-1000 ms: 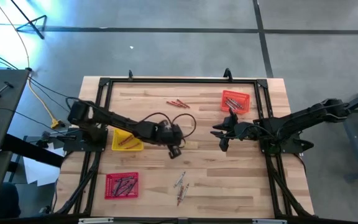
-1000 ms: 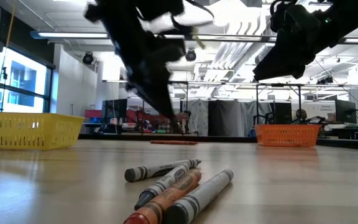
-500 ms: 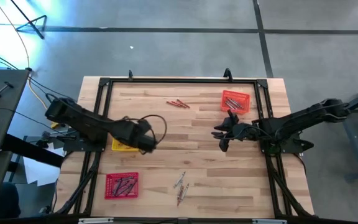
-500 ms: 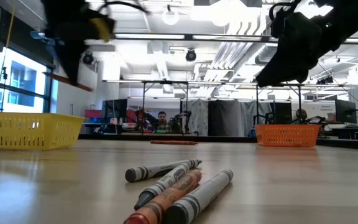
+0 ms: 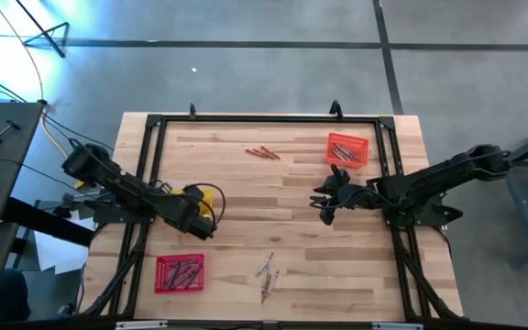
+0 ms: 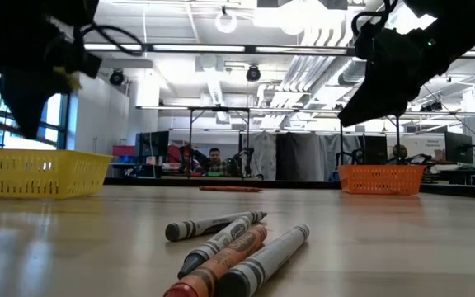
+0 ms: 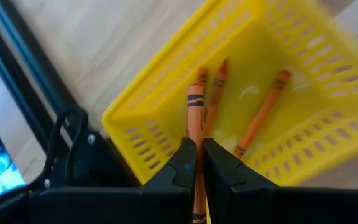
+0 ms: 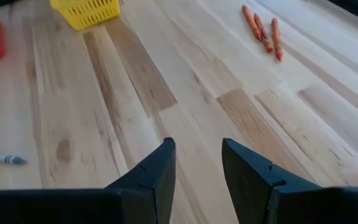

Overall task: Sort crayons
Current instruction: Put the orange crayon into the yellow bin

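Across the wooden table (image 5: 246, 183), the two dark arms reach in from the left and right edges. Over the yellow tray (image 7: 272, 81) by the left edge, the left gripper (image 7: 198, 163) hangs with its fingers pressed together on an orange crayon (image 7: 195, 112), its tip pointing into the tray, where more orange crayons (image 7: 263, 115) already lie. Toward the right edge the right gripper (image 8: 196, 163) hovers above bare wood, fingers spread and holding nothing. An orange tray (image 5: 347, 149) with crayons inside sits near the far right corner, and a red tray (image 5: 180, 272) with dark crayons sits near the near left corner. Three red-orange crayons (image 5: 263, 153) lie loose by the far edge, around its middle. A small cluster of grey and orange crayons (image 6: 233, 252) rests by the near edge, close together and partly touching.
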Motion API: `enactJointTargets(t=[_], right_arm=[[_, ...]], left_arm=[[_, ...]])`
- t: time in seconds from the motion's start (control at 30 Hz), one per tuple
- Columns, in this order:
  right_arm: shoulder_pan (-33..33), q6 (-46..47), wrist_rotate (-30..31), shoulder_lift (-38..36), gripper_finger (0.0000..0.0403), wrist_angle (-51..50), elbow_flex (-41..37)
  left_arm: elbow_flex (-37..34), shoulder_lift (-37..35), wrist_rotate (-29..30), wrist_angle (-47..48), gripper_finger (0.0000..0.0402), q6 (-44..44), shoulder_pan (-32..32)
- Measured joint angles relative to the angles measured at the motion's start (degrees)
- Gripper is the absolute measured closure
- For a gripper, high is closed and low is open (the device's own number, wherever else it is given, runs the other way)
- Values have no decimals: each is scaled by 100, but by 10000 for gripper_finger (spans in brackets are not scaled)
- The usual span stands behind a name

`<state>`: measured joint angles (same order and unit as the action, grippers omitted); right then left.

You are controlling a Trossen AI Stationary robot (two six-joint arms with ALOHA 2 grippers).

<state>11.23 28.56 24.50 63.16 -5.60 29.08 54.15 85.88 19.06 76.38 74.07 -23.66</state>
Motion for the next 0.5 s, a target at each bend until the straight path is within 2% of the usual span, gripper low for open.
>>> enactJointTargets(t=[0.27, 0.5], right_arm=[[-1, 2, 15, 103, 277, 136, 2], [-1, -2, 19, 103, 277, 181, 2]], left_arm=[[-541, -4, -56, -893, 397, 80, -8], [-599, -6, -55, -1039, 397, 84, -8]])
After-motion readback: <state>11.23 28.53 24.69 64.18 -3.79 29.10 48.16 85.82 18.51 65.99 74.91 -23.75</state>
